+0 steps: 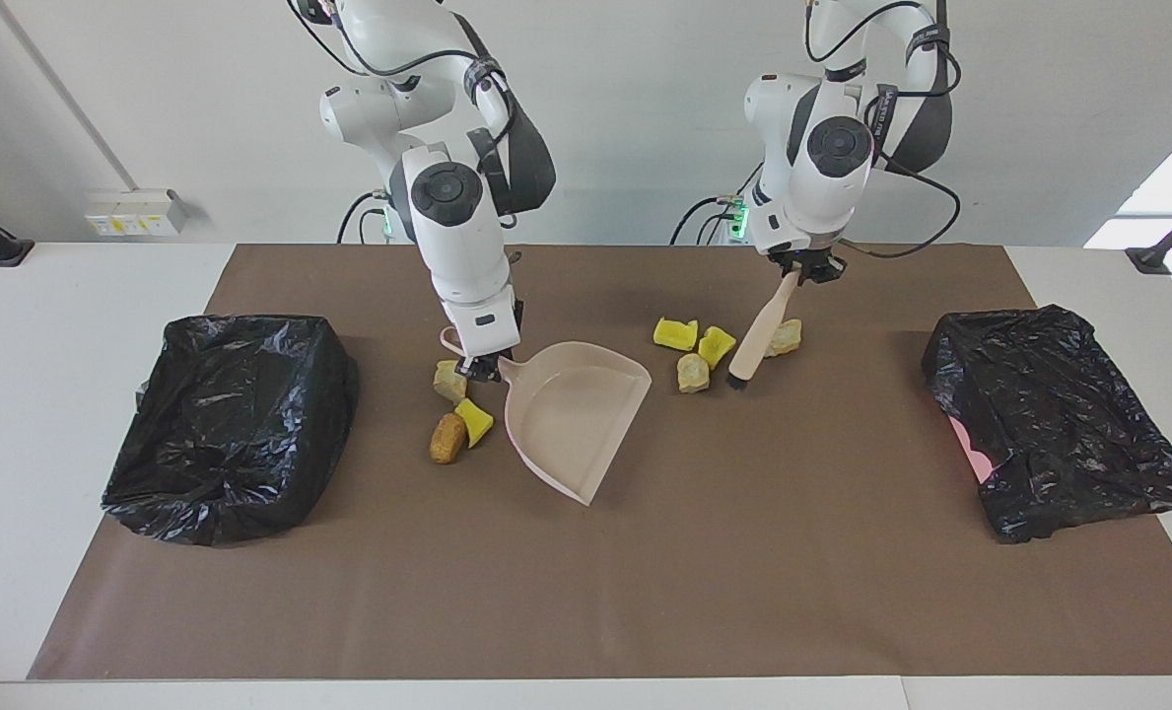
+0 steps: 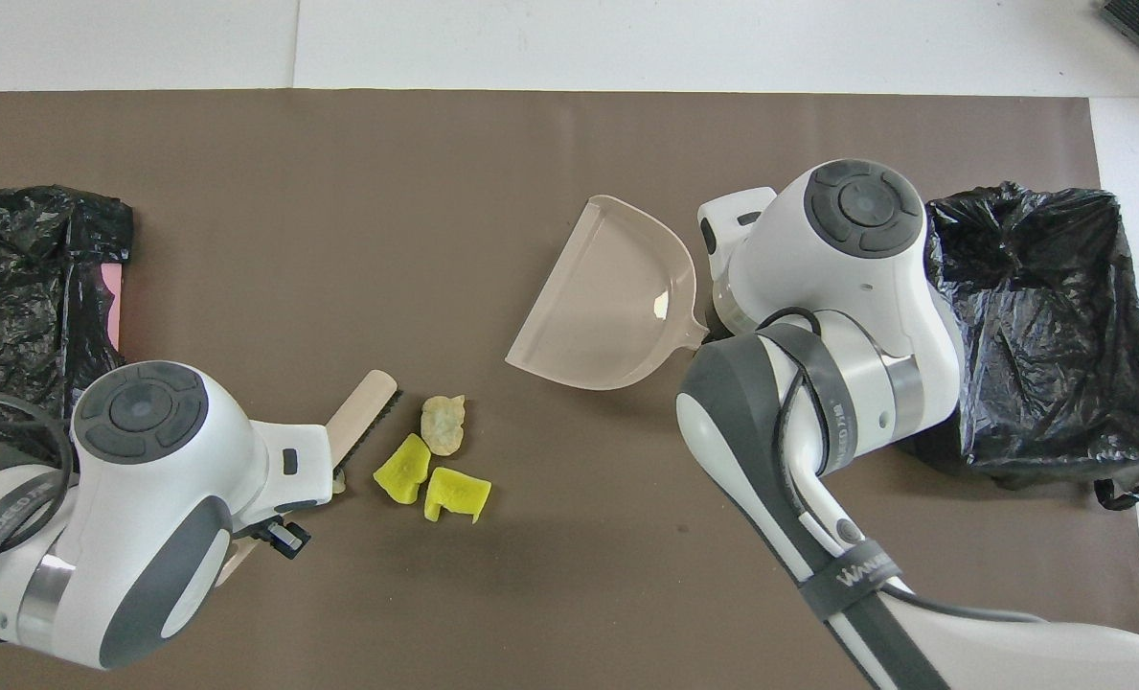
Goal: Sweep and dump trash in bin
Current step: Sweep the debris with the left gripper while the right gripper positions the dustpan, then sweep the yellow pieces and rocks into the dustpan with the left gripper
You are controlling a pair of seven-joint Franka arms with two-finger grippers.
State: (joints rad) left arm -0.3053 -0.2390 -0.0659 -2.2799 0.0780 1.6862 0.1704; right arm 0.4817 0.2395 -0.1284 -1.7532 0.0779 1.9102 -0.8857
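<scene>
My right gripper [image 1: 478,369] is shut on the handle of the pale pink dustpan [image 1: 572,414], which is turned so its open mouth faces the left arm's end of the table; the dustpan [image 2: 612,302] holds nothing. Three trash lumps lie beside that gripper: tan [image 1: 449,381], yellow [image 1: 474,421], brown [image 1: 447,438]. My left gripper [image 1: 805,267] is shut on the beige brush [image 1: 761,330], black bristles down on the mat. Two yellow lumps [image 1: 675,333] [image 1: 715,345] and a tan lump [image 1: 692,372] sit between brush and dustpan. Another tan lump [image 1: 786,337] lies by the brush [image 2: 362,405].
Two bins lined with black bags stand on the brown mat [image 1: 586,592], one [image 1: 231,424] at the right arm's end and one [image 1: 1059,424] at the left arm's end, the latter showing a pink patch. In the overhead view the arms hide both grippers.
</scene>
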